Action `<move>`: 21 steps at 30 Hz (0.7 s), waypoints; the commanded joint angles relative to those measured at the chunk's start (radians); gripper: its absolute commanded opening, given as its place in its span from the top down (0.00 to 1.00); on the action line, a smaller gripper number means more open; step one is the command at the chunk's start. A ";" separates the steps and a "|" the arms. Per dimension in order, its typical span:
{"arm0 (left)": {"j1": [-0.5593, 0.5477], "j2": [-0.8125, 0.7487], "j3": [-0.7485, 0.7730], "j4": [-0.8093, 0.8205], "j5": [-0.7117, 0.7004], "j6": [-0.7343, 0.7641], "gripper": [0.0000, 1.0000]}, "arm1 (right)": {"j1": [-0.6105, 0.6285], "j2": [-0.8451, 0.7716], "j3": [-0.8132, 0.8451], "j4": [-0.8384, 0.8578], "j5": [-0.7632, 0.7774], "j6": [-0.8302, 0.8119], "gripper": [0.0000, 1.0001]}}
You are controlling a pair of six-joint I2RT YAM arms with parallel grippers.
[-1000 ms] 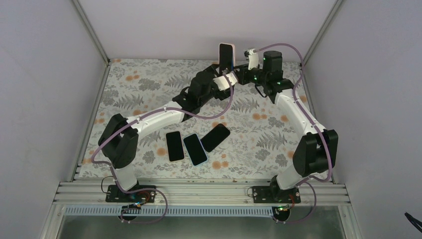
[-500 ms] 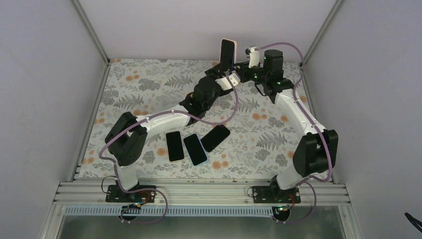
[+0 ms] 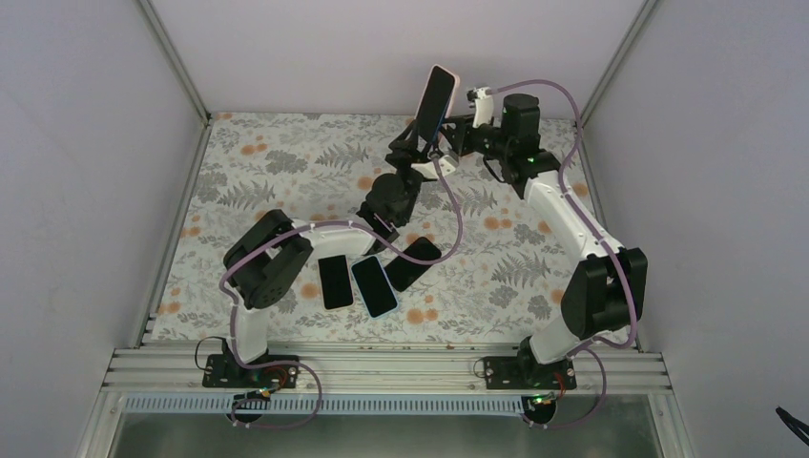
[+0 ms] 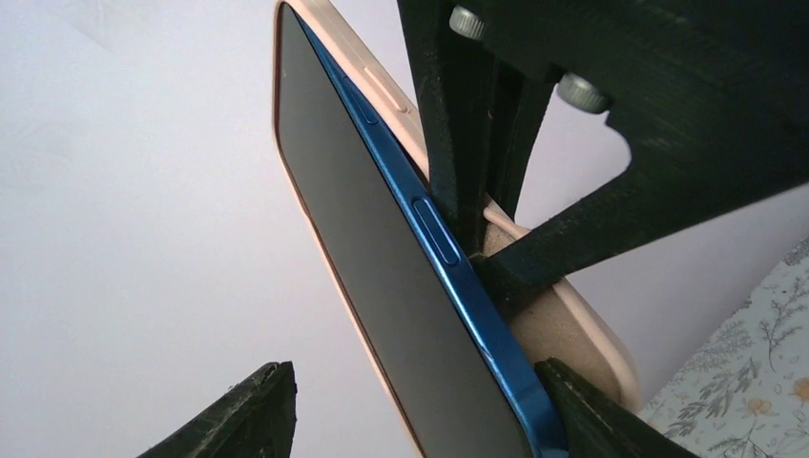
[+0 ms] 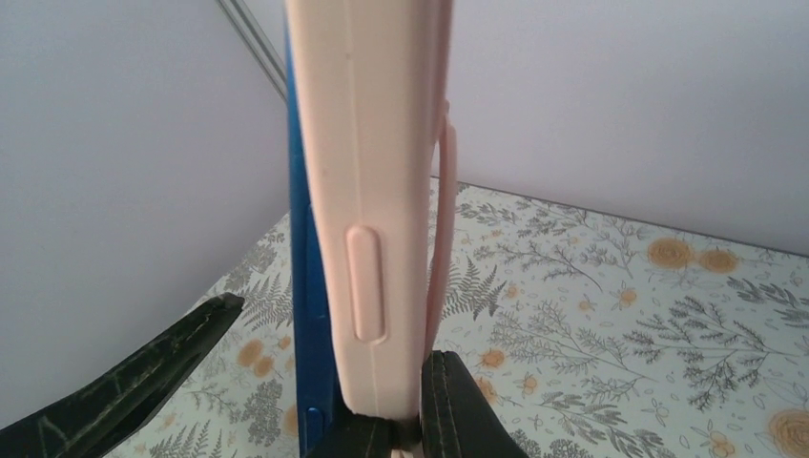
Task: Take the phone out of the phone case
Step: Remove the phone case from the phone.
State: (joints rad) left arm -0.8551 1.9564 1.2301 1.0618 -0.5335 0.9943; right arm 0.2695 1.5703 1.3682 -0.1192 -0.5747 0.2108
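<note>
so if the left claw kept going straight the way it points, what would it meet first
The blue-edged, dark-screened phone: it stands between the left claw's open fingers, partly lifted from the peach-pink silicone case that the right claw pinches. Depth is hard to judge, but nothing shows nearer.

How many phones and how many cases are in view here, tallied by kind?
Pink case, held up: 1
Blue phone, seated in that case: 1
Loose phones, lying flat: 3
Total: 5 (4 phones, 1 case)
</note>
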 commanded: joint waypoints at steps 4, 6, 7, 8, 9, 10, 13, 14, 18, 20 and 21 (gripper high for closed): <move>0.076 0.039 0.088 0.087 -0.122 0.044 0.47 | 0.133 -0.026 -0.020 -0.067 -0.157 -0.062 0.97; 0.068 0.058 0.109 0.093 -0.118 0.054 0.56 | 0.149 -0.013 -0.006 -0.080 -0.162 -0.070 0.97; 0.066 0.067 0.117 0.102 -0.117 0.063 0.61 | 0.153 -0.008 -0.001 -0.084 -0.167 -0.072 0.97; 0.064 0.074 0.128 0.103 -0.117 0.068 0.64 | 0.159 -0.005 -0.003 -0.085 -0.167 -0.073 0.97; 0.064 0.080 0.138 0.103 -0.119 0.069 0.66 | 0.163 -0.004 -0.003 -0.085 -0.171 -0.075 0.97; 0.064 0.087 0.146 0.104 -0.120 0.070 0.68 | 0.167 -0.005 -0.006 -0.083 -0.172 -0.079 0.97; 0.064 0.097 0.155 0.123 -0.117 0.082 0.76 | 0.169 -0.010 -0.014 -0.083 -0.164 -0.088 0.97; 0.062 0.098 0.155 0.124 -0.116 0.082 0.79 | 0.168 -0.012 -0.015 -0.083 -0.155 -0.092 0.97; 0.061 0.092 0.152 0.126 -0.110 0.082 0.87 | 0.168 -0.025 -0.023 -0.086 -0.137 -0.107 0.97; 0.060 0.087 0.149 0.123 -0.111 0.077 0.93 | 0.168 -0.032 -0.024 -0.087 -0.120 -0.121 0.97; 0.060 0.082 0.147 0.120 -0.111 0.073 0.96 | 0.165 -0.035 -0.027 -0.089 -0.106 -0.127 0.97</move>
State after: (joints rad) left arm -0.8429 2.0468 1.2869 1.2480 -0.5129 1.0054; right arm 0.2878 1.5700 1.3876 -0.0509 -0.5453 0.1658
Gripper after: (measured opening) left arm 0.094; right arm 0.053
